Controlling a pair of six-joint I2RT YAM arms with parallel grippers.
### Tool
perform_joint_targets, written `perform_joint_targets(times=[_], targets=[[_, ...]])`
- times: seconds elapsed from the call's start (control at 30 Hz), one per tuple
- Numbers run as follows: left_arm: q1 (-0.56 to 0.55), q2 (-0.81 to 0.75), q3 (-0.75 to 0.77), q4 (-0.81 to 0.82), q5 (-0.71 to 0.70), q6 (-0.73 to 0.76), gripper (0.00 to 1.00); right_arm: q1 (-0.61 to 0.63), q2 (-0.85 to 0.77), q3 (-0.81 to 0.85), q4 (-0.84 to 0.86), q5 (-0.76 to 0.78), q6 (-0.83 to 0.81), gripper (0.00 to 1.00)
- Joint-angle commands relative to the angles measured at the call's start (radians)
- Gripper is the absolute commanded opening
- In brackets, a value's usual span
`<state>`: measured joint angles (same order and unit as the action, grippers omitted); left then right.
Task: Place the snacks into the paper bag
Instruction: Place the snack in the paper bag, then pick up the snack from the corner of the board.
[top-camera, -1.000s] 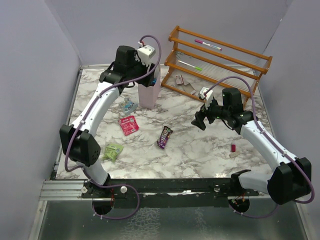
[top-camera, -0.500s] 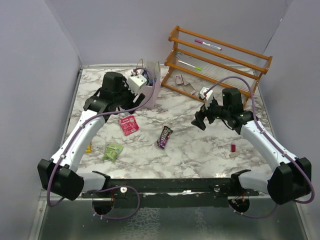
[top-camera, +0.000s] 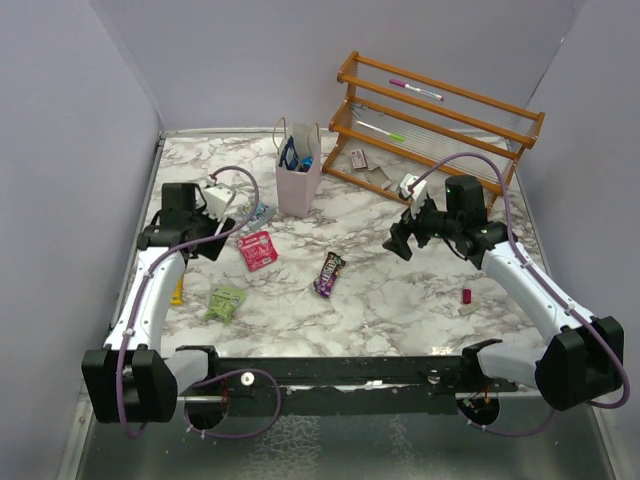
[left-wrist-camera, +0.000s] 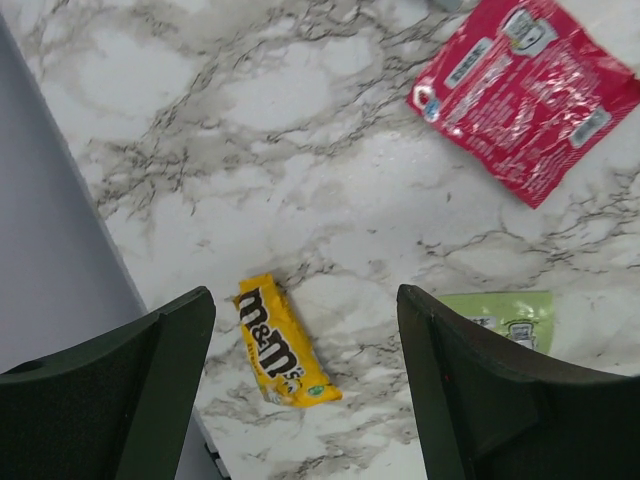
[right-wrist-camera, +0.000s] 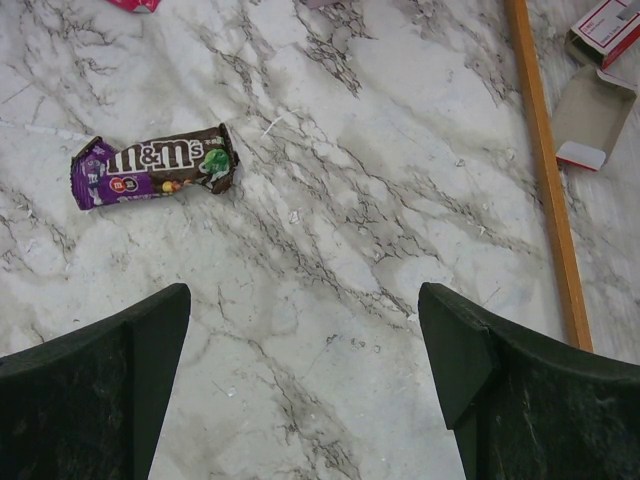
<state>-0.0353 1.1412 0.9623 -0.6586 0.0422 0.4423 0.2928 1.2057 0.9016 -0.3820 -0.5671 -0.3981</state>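
The pale pink paper bag (top-camera: 298, 185) stands upright at the back of the table, with a blue packet (top-camera: 290, 155) showing in its mouth. My left gripper (top-camera: 190, 248) is open and empty, hovering above a yellow M&M's packet (left-wrist-camera: 283, 345), which also shows in the top view (top-camera: 177, 292). A red packet (top-camera: 257, 250) (left-wrist-camera: 525, 95) and a green packet (top-camera: 226, 302) (left-wrist-camera: 505, 315) lie close by. A blue-white wrapper (top-camera: 262, 212) lies left of the bag. My right gripper (top-camera: 400, 243) is open and empty above bare table, right of a brown M&M's bar (right-wrist-camera: 150, 165) (top-camera: 329, 273).
An orange wooden rack (top-camera: 430, 120) stands at the back right with thin markers on it and opened small boxes (right-wrist-camera: 600, 100) at its foot. A tiny red stub (top-camera: 466, 296) lies near the right arm. The grey side wall (left-wrist-camera: 50, 250) is close to my left gripper.
My left arm has pulled away from the top of the paper bag and swung left and nearer, over the yellow packet. The right arm has not moved.
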Motion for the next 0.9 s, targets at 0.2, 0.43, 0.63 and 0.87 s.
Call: perform_joint_targets(times=[0.2,0.43,0.63,0.87], targets=[[0.307,-0.007,-0.099,0.023,0.123,0.119,0.75,-0.004,-0.029,0.002,0.004,-0.008,-0.009,0.97],[0.484,0.075,-0.132,0.042,0.218,0.194,0.74,-0.004,-0.026,-0.001,0.004,-0.002,-0.011,0.97],[0.567,0.159,-0.138,0.051,0.274,0.238,0.72,-0.004,-0.018,-0.001,0.006,0.000,-0.011,0.97],[0.577,0.260,-0.130,0.081,0.289,0.239,0.64,-0.004,-0.007,-0.003,0.005,0.008,-0.013,0.97]])
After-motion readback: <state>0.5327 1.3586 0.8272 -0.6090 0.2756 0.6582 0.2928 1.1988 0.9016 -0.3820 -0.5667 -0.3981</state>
